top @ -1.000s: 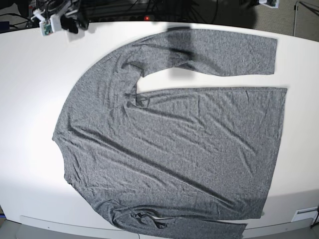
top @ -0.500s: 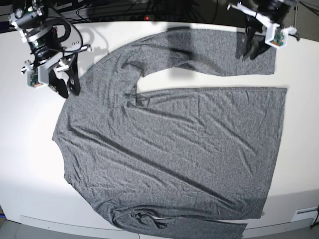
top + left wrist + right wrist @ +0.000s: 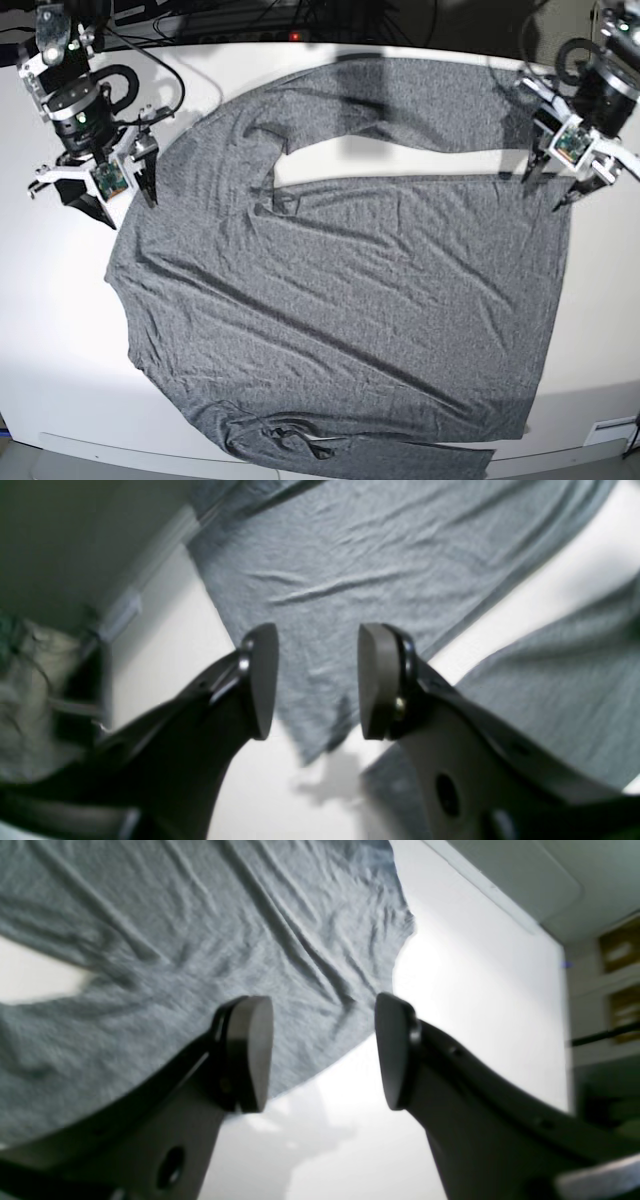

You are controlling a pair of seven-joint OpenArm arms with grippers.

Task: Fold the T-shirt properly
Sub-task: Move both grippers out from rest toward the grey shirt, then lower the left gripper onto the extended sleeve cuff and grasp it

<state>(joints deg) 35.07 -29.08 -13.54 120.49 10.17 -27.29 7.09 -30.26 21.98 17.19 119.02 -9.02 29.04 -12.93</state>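
T-shirt [image 3: 340,290] is spread flat across the table [image 3: 60,300], reaching its near edge, flanked by the empty, parted left gripper [image 3: 557,192] and right gripper [image 3: 125,205]; uneven grasps could be expected to skew the fold.

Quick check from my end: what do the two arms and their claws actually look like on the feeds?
Both arms are black with silvery-white segments and loose black cables at the upper links. The left claw and right claw each have two dark curved fingers ending in flat, rounded grey pads. Each wrist carries a small white block with a green board.
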